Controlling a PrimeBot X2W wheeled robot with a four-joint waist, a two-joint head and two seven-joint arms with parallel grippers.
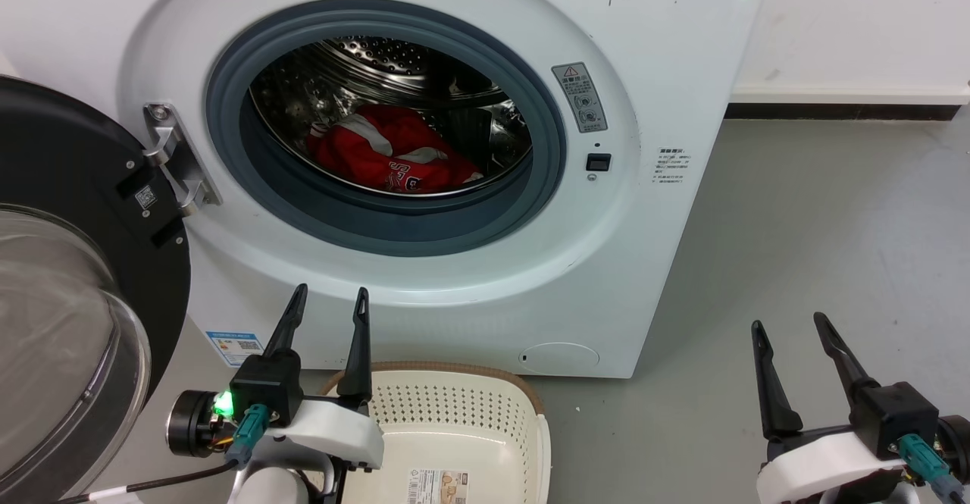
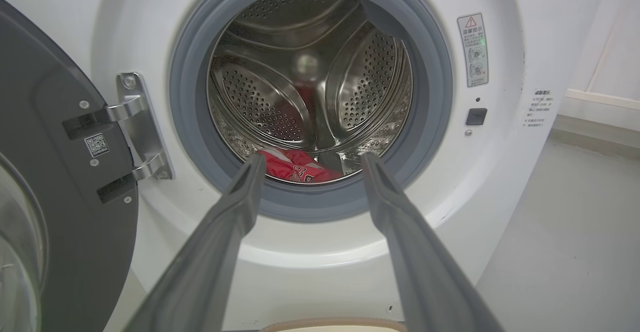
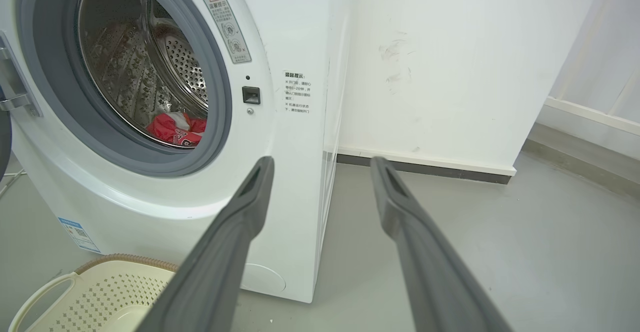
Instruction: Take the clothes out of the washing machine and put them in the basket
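A smooth grey floor (image 1: 796,261) runs under everything and meets a white wall (image 3: 450,47) with a dark skirting strip (image 3: 425,168) to the right of the washing machine (image 1: 667,246). The machine's black-framed glass door (image 1: 68,186) stands swung wide open on its left side, hung on a metal hinge (image 1: 170,155). The clothes (image 1: 386,155) lie in a red heap with white trim and lettering at the bottom of the steel drum (image 1: 394,61), inside the grey porthole seal (image 1: 549,148). The basket (image 1: 455,405) sits on the floor just in front of the machine, below the porthole, with a paper label (image 1: 438,486) on its base. The left gripper (image 1: 332,290) hangs in front of the machine's lower panel, above the basket's far rim, its two fingers spread apart and gripping nothing. The right gripper (image 1: 788,320) is off to the machine's right over bare floor, fingers likewise parted and holding nothing. The left wrist view looks straight into the drum, taking in its back wall and raised paddles, with the clothes showing between the fingertips at the porthole's lower edge. The right wrist view sees the machine at a slant from its right, with the room's corner beyond it, scuff marks (image 3: 395,62) on the wall, and a side handle (image 3: 37,297) of the basket.
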